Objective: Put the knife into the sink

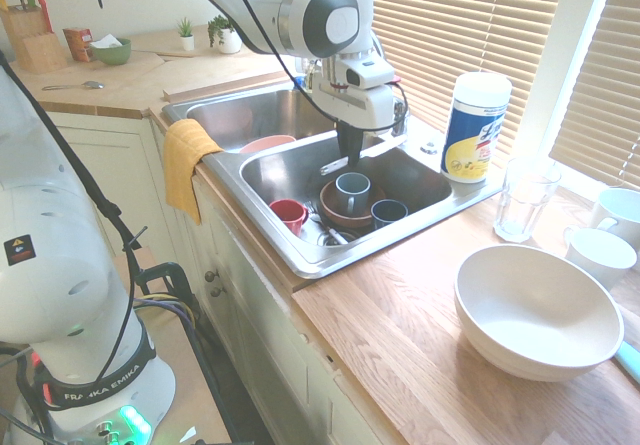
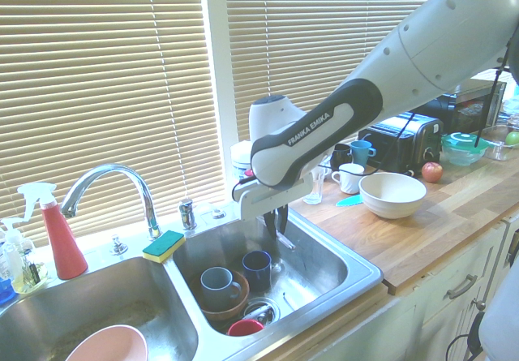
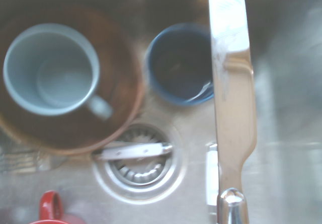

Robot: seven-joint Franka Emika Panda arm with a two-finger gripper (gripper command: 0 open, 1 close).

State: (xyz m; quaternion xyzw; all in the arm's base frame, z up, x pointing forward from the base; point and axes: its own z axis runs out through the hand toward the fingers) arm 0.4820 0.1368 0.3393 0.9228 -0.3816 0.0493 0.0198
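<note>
My gripper [image 1: 348, 153] hangs low over the sink [image 1: 330, 261], the basin that holds the mugs, and is shut on the knife [image 1: 335, 165]. In the second exterior view the gripper [image 2: 276, 221] hovers over the sink [image 2: 357, 268] with the knife [image 2: 285, 240] sticking out below the fingers. The wrist view shows the knife [image 3: 232, 93] as a long silvery blade. It runs over a dark blue mug [image 3: 178, 65] and the steel floor beside the drain [image 3: 136, 166].
In the sink stand a grey-blue mug [image 1: 352, 193] inside a brown bowl [image 1: 335, 211], the dark blue mug [image 1: 388, 212] and a red mug [image 1: 289, 214]. Cutlery lies at the drain. A pink bowl [image 2: 107, 346] sits in the other basin. The faucet [image 2: 109, 184], a sponge [image 2: 164, 246], a wipes canister [image 1: 474, 125] and a white bowl [image 1: 535, 310] surround it.
</note>
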